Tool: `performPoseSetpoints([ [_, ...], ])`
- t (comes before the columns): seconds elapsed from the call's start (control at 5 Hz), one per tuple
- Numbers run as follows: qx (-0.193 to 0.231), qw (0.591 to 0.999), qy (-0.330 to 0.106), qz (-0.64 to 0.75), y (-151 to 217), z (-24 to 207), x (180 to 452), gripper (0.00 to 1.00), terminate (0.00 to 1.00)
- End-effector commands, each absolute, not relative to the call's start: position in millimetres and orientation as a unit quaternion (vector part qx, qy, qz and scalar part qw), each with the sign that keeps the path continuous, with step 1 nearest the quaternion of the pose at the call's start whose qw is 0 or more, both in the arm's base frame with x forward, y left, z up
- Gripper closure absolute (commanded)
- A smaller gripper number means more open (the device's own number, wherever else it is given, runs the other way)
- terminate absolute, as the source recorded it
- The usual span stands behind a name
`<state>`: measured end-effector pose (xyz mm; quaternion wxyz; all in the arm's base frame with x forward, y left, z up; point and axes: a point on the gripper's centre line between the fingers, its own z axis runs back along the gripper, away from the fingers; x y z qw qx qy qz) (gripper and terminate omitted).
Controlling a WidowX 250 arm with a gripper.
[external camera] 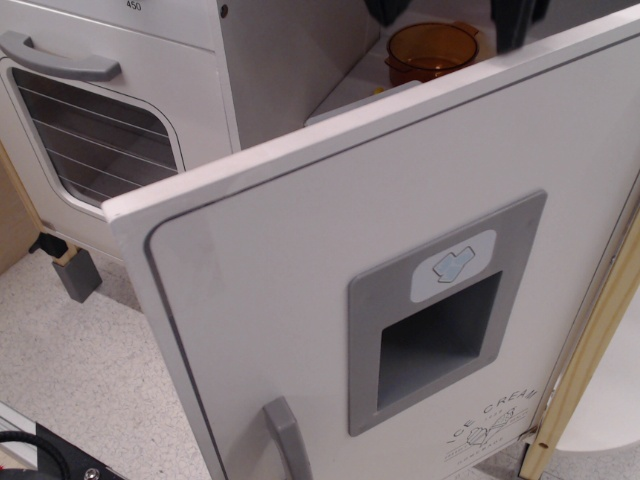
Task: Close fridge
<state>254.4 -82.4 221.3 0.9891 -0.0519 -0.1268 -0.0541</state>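
Nearest the camera, the fridge door (400, 300) stands swung well open, filling most of the view and hinged along its right edge by the pale wooden post (590, 340). Low on its free side sits the grey vertical handle (283, 435), only partly in view, and in the middle of the panel is the grey recessed dispenser (440, 320) with its sticker. The door looks like a thin, rigid painted board, light to swing and smooth enough for a pad to slip on, so a flat push on the outer face near the free edge, or a hook behind the handle, seems the likelier purchase. Left of it and further back is the oven door (95, 130) with its window and horizontal handle, shut. Behind the door's top edge the fridge interior shows an amber pot (432, 48) on a shelf. Farthest, at the top border, two dark fingertips (385, 10) of the gripper (450, 10) poke into view, set wide apart with nothing between them, apparently above the pot, though the crop makes that uncertain.
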Motion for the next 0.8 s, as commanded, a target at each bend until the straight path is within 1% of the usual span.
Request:
performPoseSetpoints([
  [0.0, -0.03, 0.987, -0.154, -0.044, -76, 225, 255, 0.0, 0.0],
  [0.2, -0.012, 0.987, -0.158, -0.021, -65, 221, 264, 0.0, 0.0],
  [0.4, -0.003, 0.987, -0.16, -0.009, -59, 218, 271, 0.0, 0.0],
  [0.6, 0.016, 0.984, -0.178, 0.021, -52, 220, 276, 0.0, 0.0],
])
